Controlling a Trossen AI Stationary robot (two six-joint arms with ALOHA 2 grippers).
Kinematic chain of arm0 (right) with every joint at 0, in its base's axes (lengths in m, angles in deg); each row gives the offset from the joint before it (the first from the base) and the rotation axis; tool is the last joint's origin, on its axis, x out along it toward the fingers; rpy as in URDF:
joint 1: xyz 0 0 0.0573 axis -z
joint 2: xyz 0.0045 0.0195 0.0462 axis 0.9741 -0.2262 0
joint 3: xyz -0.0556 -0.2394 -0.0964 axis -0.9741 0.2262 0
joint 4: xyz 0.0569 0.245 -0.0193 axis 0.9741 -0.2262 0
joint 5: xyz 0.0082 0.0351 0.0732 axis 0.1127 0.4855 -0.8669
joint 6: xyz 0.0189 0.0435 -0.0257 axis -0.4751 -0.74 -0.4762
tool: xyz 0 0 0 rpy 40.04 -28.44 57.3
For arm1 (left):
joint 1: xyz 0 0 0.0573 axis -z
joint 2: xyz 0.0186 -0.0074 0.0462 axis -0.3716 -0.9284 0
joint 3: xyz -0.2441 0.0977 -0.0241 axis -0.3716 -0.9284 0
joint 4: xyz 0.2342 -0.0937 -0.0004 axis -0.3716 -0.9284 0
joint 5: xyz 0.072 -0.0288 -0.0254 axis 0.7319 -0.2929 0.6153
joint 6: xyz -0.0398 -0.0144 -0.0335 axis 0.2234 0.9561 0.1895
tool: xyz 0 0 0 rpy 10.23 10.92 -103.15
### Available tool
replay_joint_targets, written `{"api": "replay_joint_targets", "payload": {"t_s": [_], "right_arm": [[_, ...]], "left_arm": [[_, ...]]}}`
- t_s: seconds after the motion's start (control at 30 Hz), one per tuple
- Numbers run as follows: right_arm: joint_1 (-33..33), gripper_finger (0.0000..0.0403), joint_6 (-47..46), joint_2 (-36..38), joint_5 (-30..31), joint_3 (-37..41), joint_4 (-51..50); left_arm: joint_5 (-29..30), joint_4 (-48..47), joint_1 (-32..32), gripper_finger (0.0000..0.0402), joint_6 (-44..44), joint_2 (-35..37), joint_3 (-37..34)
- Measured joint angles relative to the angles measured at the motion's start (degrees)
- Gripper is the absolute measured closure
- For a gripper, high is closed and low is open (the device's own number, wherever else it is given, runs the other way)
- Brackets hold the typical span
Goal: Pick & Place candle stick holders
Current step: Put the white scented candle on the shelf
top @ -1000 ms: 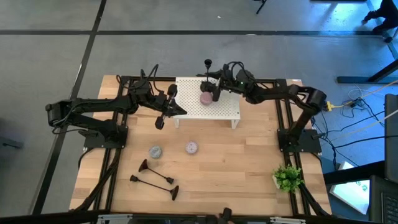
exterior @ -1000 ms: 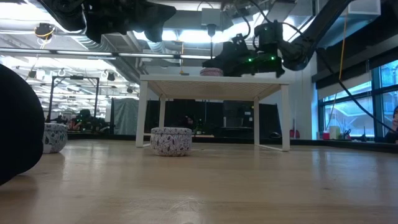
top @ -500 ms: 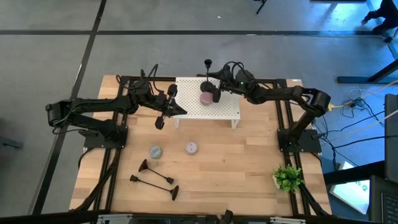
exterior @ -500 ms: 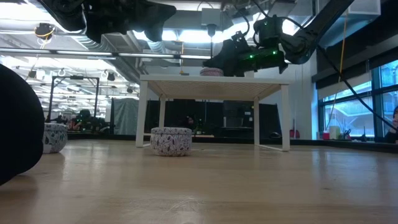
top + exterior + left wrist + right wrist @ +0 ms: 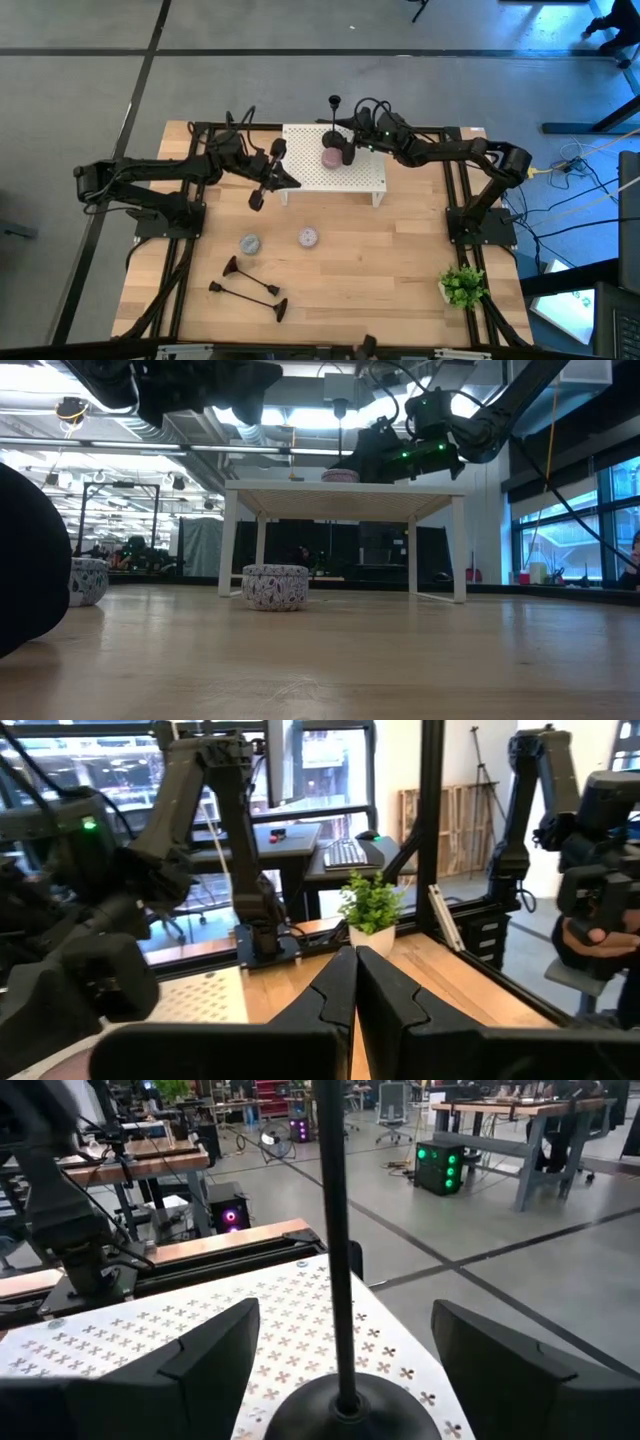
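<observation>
One holder (image 5: 336,122) stands upright on the white shelf (image 5: 365,178), at its far edge, base flat on the perforated top. In the right wrist view its thin stem (image 5: 331,1230) rises from the flared base (image 5: 345,1415) squarely between the right gripper's fingers (image 5: 205,1355), which stand spread to either side without touching it. The right gripper (image 5: 352,146) sits over the shelf just beside a pink candle (image 5: 331,158).

The left gripper is at the shelf's near-left corner. That gripper's fingers (image 5: 340,995) are pressed together and hold no holder.

More holders (image 5: 250,288) lie flat on the table (image 5: 400,280) at front left, near two small patterned pots (image 5: 249,243). A plant (image 5: 462,286) stands front right.

Judgement: the holders look rigid, light and top-heavy on a narrow base; smooth metal may slip. The stem, low and near the base, appears the soundest hold. The lying ones would roll if nudged.
</observation>
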Motion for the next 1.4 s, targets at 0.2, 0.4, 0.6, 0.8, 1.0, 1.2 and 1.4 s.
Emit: {"api": "replay_joint_targets", "payload": {"t_s": [0.2, 0.4, 0.6, 0.8, 1.0, 1.2, 1.4], "right_arm": [[-0.03, 0.0103, -0.01, 0.00, 3.83, 0.02, -1.10], [-1.27, 0.0103, 0.97, 0.48, 3.88, 0.53, -1.36], [-2.34, 0.0102, 2.94, 5.25, 5.20, 3.04, -1.74], [-2.28, 0.0102, 4.07, 12.82, 8.40, 8.02, -2.44], [-2.36, 0.0102, 3.06, 18.87, 8.01, 11.17, -3.17], [-2.77, 0.0102, 2.80, 21.58, 5.58, 11.23, -8.21], [-4.30, 0.0102, 2.80, 22.29, 5.39, 11.23, -9.76]], "left_arm": [[0.02, 0.68, 2.13, 0.0396, 0.04, 0.00, 0.01], [0.11, 0.68, 3.97, 0.0396, 0.11, 0.00, 0.01], [0.17, 0.83, 5.33, 0.0396, 0.15, 0.00, 0.01], [0.24, 1.40, 5.76, 0.0396, 0.04, 0.00, 0.01], [0.26, 2.23, 5.76, 0.0396, 0.07, 0.00, 0.01], [0.24, 2.25, 5.76, 0.0396, 0.08, 0.00, 0.01], [0.24, 2.26, 5.92, 0.0396, 0.16, -0.01, 0.01]]}}
